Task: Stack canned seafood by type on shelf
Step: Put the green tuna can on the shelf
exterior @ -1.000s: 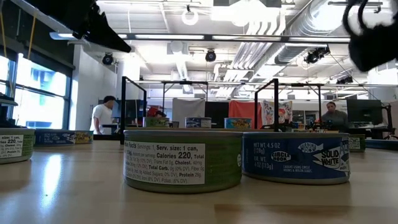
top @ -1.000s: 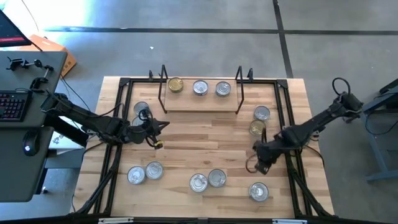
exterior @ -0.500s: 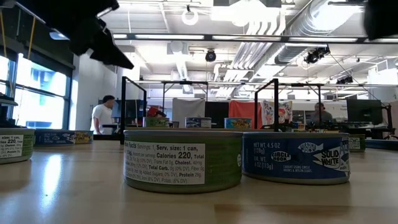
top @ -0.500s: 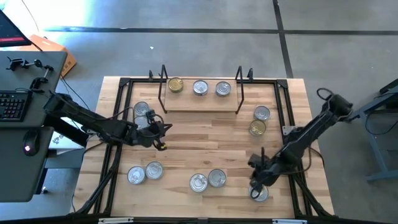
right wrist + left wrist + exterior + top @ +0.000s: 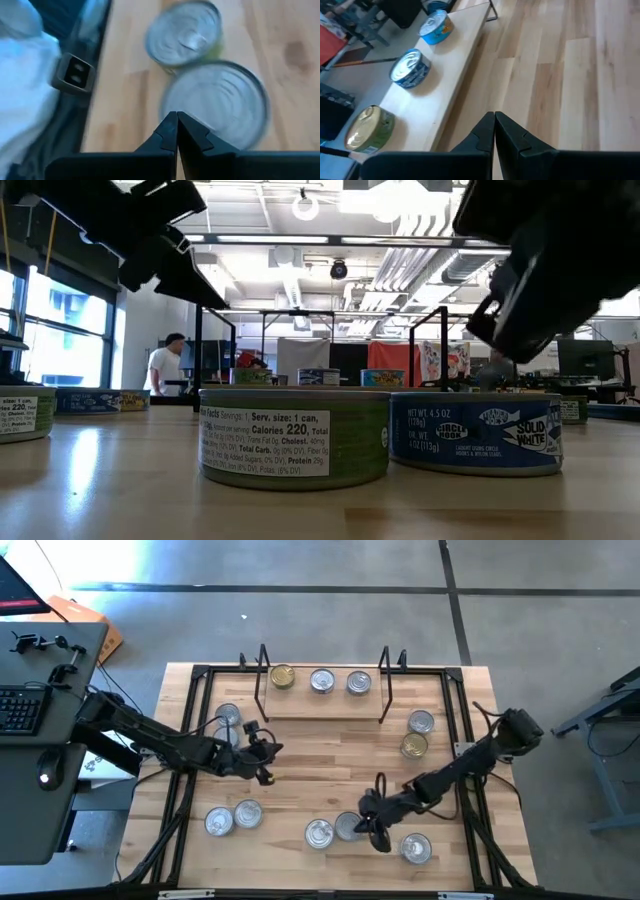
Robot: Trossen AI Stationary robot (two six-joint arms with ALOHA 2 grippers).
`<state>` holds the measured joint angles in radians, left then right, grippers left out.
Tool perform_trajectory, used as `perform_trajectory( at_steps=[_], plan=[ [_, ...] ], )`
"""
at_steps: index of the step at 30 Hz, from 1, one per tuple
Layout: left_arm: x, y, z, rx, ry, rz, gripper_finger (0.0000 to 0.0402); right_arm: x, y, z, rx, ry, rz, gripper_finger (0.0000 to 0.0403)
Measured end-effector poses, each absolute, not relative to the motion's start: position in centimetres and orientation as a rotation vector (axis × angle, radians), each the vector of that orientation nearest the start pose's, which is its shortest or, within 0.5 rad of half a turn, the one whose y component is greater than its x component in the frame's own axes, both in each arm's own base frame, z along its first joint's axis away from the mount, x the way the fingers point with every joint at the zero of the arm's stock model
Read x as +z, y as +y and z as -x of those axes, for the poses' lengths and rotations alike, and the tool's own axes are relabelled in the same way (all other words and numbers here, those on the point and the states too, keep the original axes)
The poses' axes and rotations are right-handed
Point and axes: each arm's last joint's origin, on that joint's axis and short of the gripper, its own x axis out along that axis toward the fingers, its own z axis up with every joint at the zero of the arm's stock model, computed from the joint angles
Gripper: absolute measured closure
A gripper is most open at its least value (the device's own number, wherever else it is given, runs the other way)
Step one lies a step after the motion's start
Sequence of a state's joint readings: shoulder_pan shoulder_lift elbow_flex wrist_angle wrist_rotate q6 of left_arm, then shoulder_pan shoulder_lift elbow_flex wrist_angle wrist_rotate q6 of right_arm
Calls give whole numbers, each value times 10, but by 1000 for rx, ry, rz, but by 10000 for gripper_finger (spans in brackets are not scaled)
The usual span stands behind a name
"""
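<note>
Right end effector point(image 5: 375, 837) clenched, empty, over two tins point(image 5: 334, 830) at the surface's point(image 5: 320, 760) near edge; left end effector point(image 5: 268, 750) clenched mid-surface (three tins point(image 5: 320, 681) on the shelf point(image 5: 322, 705)).

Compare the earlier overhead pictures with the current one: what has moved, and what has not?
The right gripper, shut and empty, swept from the table's right side toward the front-centre pair of tins. The left gripper, shut, edged slightly toward the centre. All tins and the shelf stayed put.

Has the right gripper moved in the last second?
Yes. The right gripper has swung across the table toward the front middle, now beside the two tins there.
</note>
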<state>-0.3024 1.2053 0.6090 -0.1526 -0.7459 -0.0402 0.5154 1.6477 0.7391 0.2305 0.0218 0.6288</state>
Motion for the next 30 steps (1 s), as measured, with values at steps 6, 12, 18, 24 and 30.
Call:
perform_trajectory(
  at_steps=[6, 12, 18, 24, 30],
  plan=[
    [205, -56, -218, 356, 638, -337, 397, 149, 137, -275, 205, 824, -343, 403],
    [228, -76, -203, 309, 566, -344, 397, 160, 115, -283, -83, 626, -8, 403],
    [239, -86, -178, 369, 537, -239, 397, 168, 82, -294, -604, 433, 129, 402],
    [226, -84, -159, 388, 678, 120, 397, 166, 56, -301, -619, 456, 30, 402],
    [201, -93, -154, 114, 903, 267, 397, 165, 41, -304, -620, 475, 4, 402]
  ],
)
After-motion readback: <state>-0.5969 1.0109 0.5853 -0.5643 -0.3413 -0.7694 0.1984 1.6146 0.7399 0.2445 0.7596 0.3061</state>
